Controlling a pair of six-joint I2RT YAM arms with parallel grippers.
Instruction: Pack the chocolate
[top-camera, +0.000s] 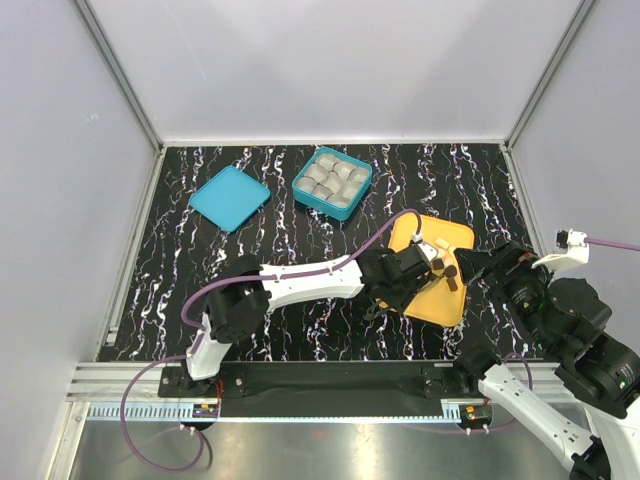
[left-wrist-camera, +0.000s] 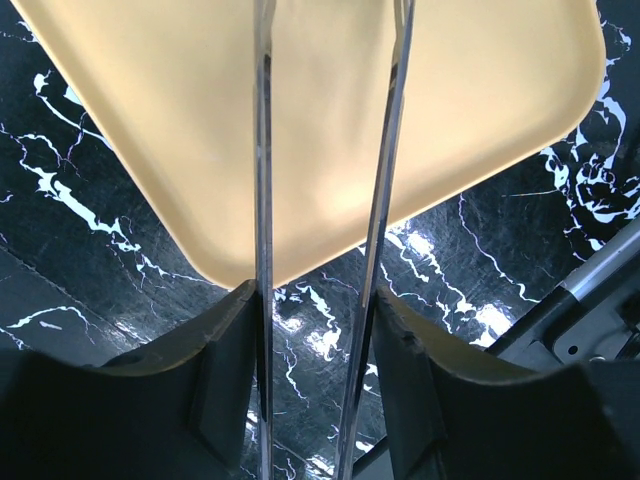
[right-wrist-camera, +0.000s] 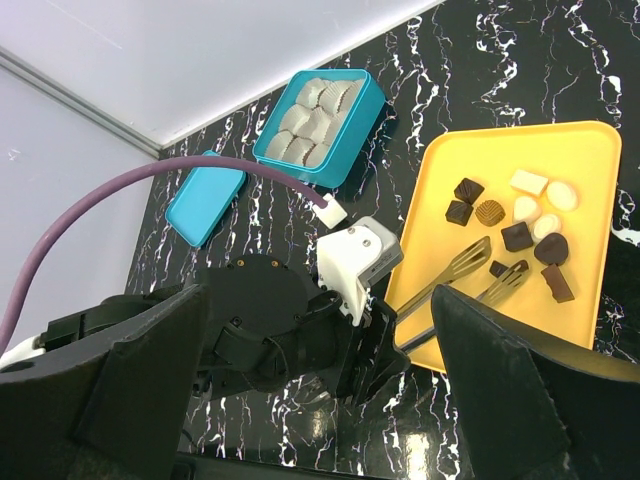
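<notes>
Now | left gripper (left-wrist-camera: 315, 295) clamps tongs (right-wrist-camera: 460, 265) | dark chocolate (right-wrist-camera: 497, 268) between their tips, on tray (right-wrist-camera: 440, 190) | right gripper (right-wrist-camera: 315, 300) gaping, empty

Loose chocolate pieces (right-wrist-camera: 517, 236) (dark brown, some cream) lie on the yellow tray (right-wrist-camera: 590, 190).

Yellow tray (left-wrist-camera: 480, 100) partly off frame

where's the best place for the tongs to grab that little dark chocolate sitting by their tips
Pinch its two opposite side faces, low down, coming from the left arm's side of the yellow tray, along the line the tongs point. The small dark chocolate is blocky and lies flat between the open blades.
</notes>
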